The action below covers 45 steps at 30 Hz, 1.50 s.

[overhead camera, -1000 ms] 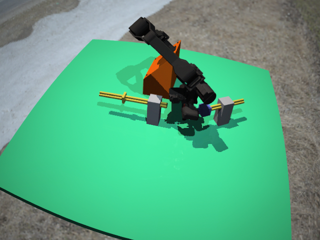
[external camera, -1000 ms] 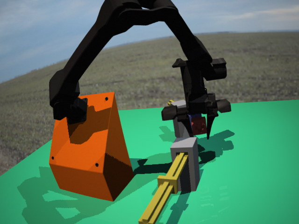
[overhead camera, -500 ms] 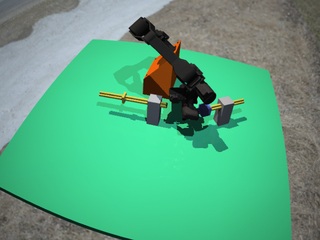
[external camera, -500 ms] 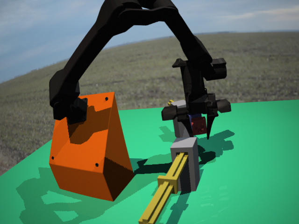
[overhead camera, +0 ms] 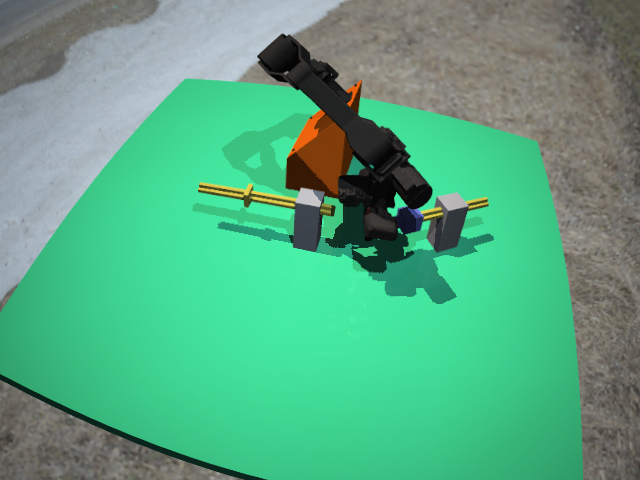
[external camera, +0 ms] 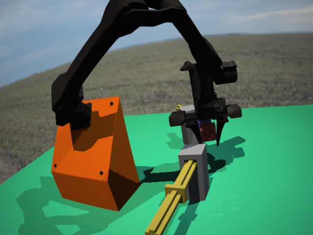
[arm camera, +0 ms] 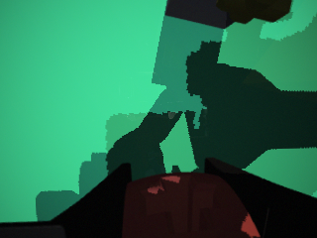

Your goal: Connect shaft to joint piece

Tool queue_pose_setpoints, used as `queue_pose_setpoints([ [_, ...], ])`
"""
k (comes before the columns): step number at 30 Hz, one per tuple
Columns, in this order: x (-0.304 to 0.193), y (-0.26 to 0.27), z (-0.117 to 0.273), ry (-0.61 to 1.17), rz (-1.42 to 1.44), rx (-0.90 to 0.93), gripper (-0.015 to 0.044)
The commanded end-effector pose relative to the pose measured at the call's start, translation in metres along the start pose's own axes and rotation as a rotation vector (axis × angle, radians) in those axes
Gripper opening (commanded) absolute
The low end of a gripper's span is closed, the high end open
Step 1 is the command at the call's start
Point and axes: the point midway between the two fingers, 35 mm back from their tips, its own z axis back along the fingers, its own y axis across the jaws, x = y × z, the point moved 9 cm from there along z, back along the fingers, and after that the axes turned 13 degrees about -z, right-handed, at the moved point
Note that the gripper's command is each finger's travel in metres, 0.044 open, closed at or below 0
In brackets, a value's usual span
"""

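Note:
The red joint piece (external camera: pixel 208 131) (arm camera: pixel 190 205) is between the fingers of my gripper (external camera: pixel 209 144) (arm camera: pixel 167 168), which is shut on it. The gripper hides it in the top view. Its blue hinge part (overhead camera: pixel 409 220) sits on the end of the first yellow shaft (overhead camera: pixel 432 213), which passes through the right grey block (overhead camera: pixel 451 224) (external camera: pixel 187 132). The second yellow shaft (overhead camera: pixel 222 190) (external camera: pixel 161 215) (arm camera: pixel 258 9) passes through the left grey block (overhead camera: pixel 307 222) (external camera: pixel 204 174) (arm camera: pixel 195 11). Its near end sticks out a little, apart from the joint piece. The exact direction of the opening is unclear.
A square yellow collar (overhead camera: pixel 248 194) (external camera: pixel 174 193) sits on the second shaft, outside its block. The orange wedge base (overhead camera: pixel 320 160) (external camera: pixel 85 161) of the arm stands behind the blocks. The green table top (overhead camera: pixel 258 335) lies under everything.

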Motion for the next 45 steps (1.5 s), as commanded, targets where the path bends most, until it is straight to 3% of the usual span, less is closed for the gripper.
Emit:
queue_pose_setpoints([
  [1, 0.0, 0.0, 0.0, 0.0, 0.0, 0.0, 0.0042],
  [3, 0.0, 0.0, 0.0, 0.0, 0.0, 0.0, 0.0],
  [26, 0.013, -0.009, -0.008, 0.136, -0.224, -0.044, 0.0],
  [45, 0.013, -0.009, -0.008, 0.136, -0.221, -0.04, 0.0],
])
